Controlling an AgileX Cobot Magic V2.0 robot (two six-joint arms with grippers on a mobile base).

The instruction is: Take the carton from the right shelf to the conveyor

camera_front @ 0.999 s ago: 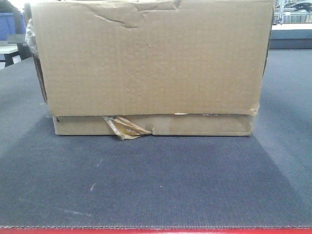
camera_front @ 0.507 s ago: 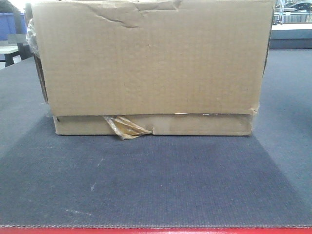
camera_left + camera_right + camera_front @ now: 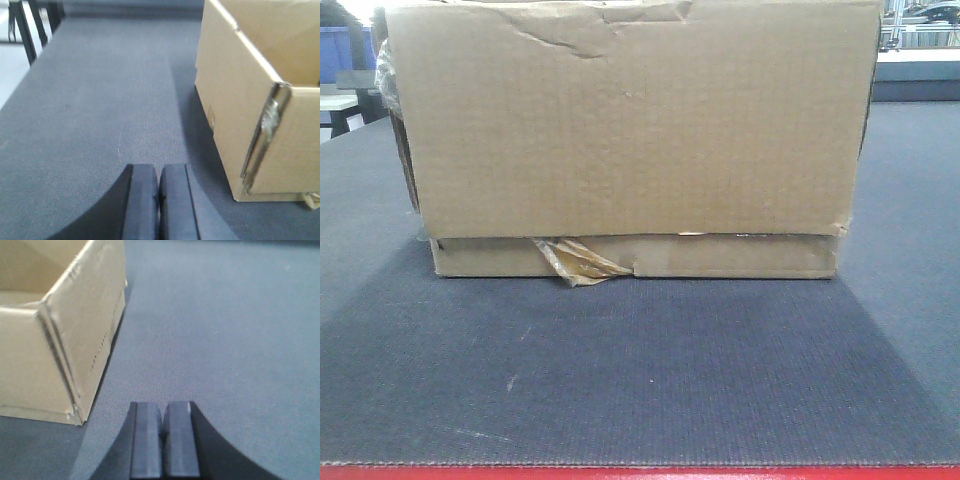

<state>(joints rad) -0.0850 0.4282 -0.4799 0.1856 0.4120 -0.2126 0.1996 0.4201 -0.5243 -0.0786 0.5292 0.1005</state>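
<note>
On the conveyor (image 3: 640, 380), carton (image 3: 630, 130) between closed, empty left fingers (image 3: 142, 200) and right fingers (image 3: 147, 440).

Carton (image 3: 630, 130) top edge cut off by frame in front view; interior and far wall unseen. In the left wrist view, carton (image 3: 260, 100) runs off right of the left gripper (image 3: 159, 200), whose fingers are cropped at the bottom. Right gripper (image 3: 164, 445) also cropped; carton (image 3: 60, 330) cut off to its left. Tape tuft (image 3: 575, 262) blurry.
</note>
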